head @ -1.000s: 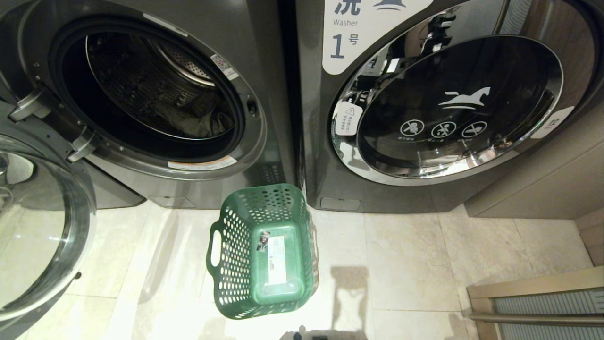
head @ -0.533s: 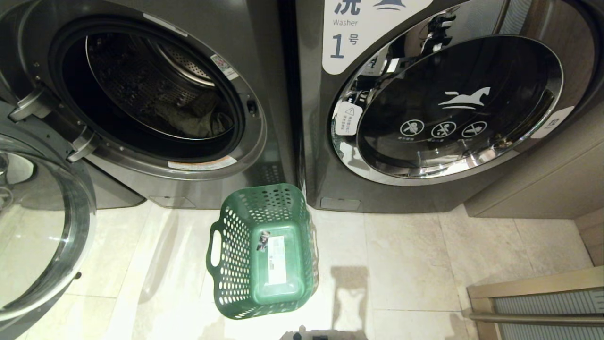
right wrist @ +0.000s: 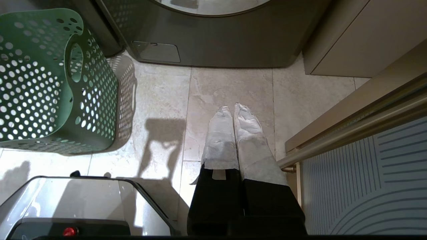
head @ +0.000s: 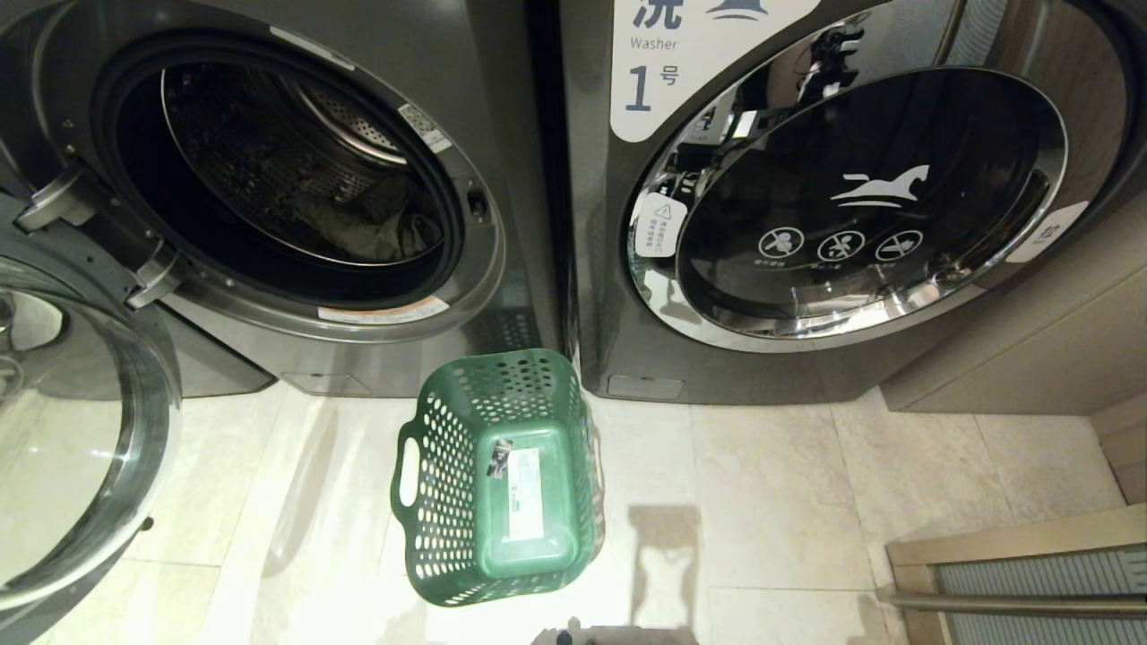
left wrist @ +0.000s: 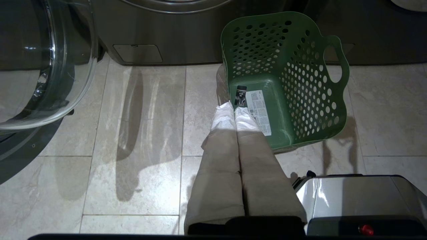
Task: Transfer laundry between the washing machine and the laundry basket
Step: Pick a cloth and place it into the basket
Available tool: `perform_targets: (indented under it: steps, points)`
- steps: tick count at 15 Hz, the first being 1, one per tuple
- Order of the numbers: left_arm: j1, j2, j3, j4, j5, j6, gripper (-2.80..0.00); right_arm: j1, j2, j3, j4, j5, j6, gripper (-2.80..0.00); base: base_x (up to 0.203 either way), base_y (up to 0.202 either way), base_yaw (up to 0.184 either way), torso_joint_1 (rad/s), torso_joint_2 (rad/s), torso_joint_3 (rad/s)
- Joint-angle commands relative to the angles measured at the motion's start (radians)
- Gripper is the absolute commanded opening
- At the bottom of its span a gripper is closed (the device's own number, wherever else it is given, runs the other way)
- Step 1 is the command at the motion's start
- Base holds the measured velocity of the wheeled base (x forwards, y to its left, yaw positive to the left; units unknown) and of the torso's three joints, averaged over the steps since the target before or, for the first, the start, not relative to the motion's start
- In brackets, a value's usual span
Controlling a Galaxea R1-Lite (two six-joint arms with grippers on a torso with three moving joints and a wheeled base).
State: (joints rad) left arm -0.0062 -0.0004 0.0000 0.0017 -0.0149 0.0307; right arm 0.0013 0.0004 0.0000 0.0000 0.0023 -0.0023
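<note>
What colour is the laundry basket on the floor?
Green, with round holes; the laundry basket shows best in the head view.

Pale beige glossy stone floor tiles (head: 789, 502) with bright glare; beige cabinet panel (head: 1030, 358) right; ribbed grey panel (right wrist: 367, 186) beside it.

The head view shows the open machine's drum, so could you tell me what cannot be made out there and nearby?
- Dark grey-olive crumpled laundry in the open dark grey washing machine: head view, drum shadow hides its shape.
- Swung-open glass door: cut off by the frame edge.
- White label in the green perforated plastic basket: print too small.
</note>
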Motion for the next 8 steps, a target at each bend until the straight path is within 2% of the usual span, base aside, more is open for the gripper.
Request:
perform_targets:
  steps: [1, 3, 8]
  points:
    - [0.000, 0.000, 0.002, 0.000, 0.000, 0.006, -2.80, 0.000, 0.001, 0.000, 0.000, 0.001, -0.002, -2.80, 0.000, 0.000, 0.000, 0.000, 0.00, 0.000]
    - [0.000, 0.000, 0.002, 0.000, 0.000, 0.006, -2.80, 0.000, 0.001, 0.000, 0.000, 0.001, -0.001, -2.80, 0.002, 0.051, 0.002, 0.001, 0.00, 0.001]
    - [0.000, 0.000, 0.002, 0.000, 0.000, 0.005, -2.80, 0.000, 0.001, 0.000, 0.000, 0.001, -0.001, -2.80, 0.000, 0.188, 0.000, 0.000, 0.00, 0.002]
